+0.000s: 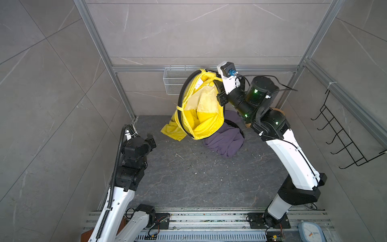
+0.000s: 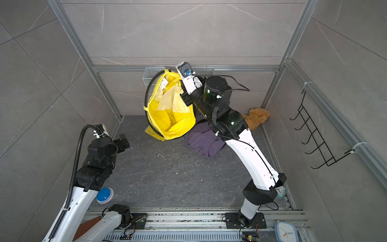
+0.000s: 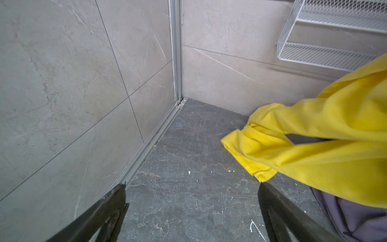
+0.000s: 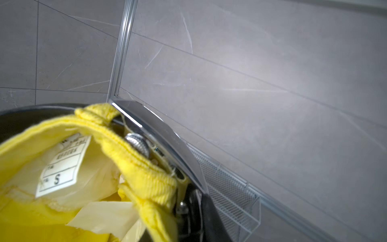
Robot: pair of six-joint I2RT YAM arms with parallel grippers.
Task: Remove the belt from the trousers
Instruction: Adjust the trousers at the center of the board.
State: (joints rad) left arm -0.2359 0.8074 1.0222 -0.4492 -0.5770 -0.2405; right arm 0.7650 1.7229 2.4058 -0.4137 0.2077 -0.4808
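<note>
**Raised trousers, belt not yet drawn.** The right gripper (image 4: 195,211), pressed together at the waistband (image 4: 134,159) beside the chrome buckle (image 4: 146,123), holds the yellow trousers (image 1: 203,117) in the air toward 12 o'clock of the floor (image 1: 188,178). The waist gapes open in both top views, and one leg (image 1: 172,131) trails down at 7 o'clock of that opening. Whether the pinch takes the strap alone or cloth with it cannot be told. The black belt (image 1: 181,98) runs round the outside of the waistband and passes under a yellow loop (image 1: 179,108) at 9 o'clock of the opening, but whether it is fully threaded cannot be told. The left gripper (image 3: 192,188), spread wide and holding nothing, hangs at 9 o'clock of the floor, well apart from the garment. A purple cloth (image 1: 226,140) lies on the floor at 5 o'clock of the opening. To do the step well, the free gripper should probably clamp cloth only, just beside a loop. The strap should then be drawn along its own line round the waist, not outward. A pull across the loops would likely drag the whole garment, and the buckle may catch at each loop
</note>
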